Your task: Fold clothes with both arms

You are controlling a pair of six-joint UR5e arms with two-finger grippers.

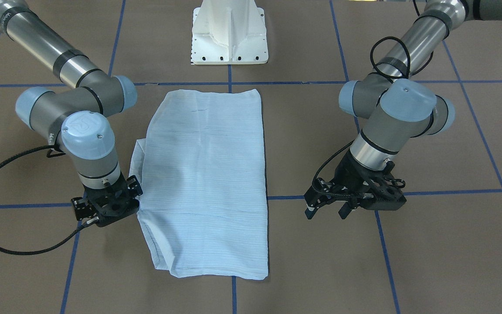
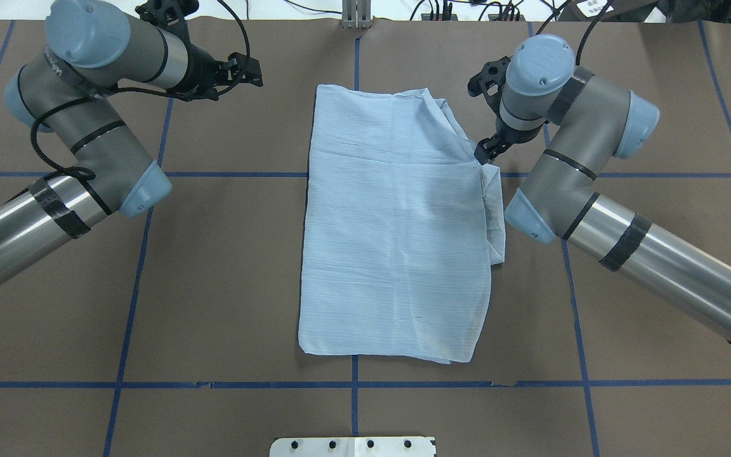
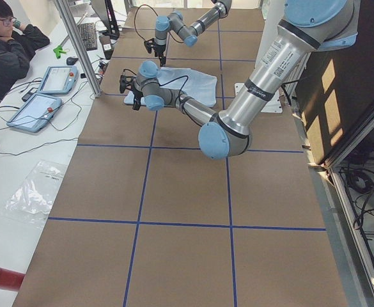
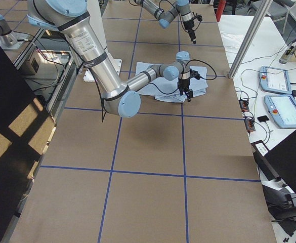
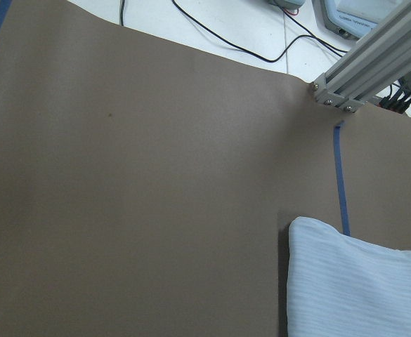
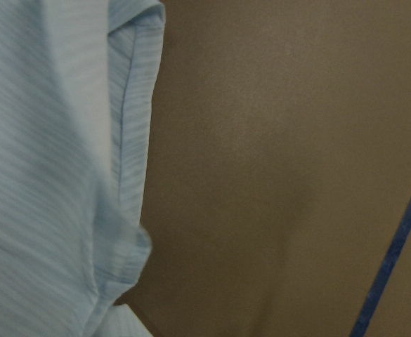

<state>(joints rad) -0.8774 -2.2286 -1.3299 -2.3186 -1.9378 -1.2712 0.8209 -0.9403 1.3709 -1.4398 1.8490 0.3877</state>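
Shirt [image 2: 397, 235] lies flat mid-table, folded into a long rectangle, with its long axis running from the robot-side edge toward the operators' edge of the table [image 2: 213, 285]. Its far short end sits close to the operators' edge. Its near short end stops just short of the blue tape line [image 2: 150, 384] in front of the white pedestal [image 1: 229, 35]. The left long edge is clean and straight. The right long edge is messier, with an under-layer flap [image 2: 497, 216] sticking out past the top layer. Right gripper [image 2: 487, 152] is down at that right edge, toward the far end, tips touching the cloth where it puckers. Its wrist cam gives me only hem and bare table, no fingers, so I can't tell whether it's pinching the fabric or just resting on it. Left gripper [image 1: 327, 212] is off the shirt, hanging over bare table toward the far left corner, well apart from the cloth. Its fingers [image 1: 310, 213] are spread with nothing between them. Left wrist cam shows the shirt's far left corner, bare table and an aluminium post [image 5: 374, 63] at the operators' edge. In the left side view, a person [image 3: 7, 45] sits at the white bench alongside that edge.
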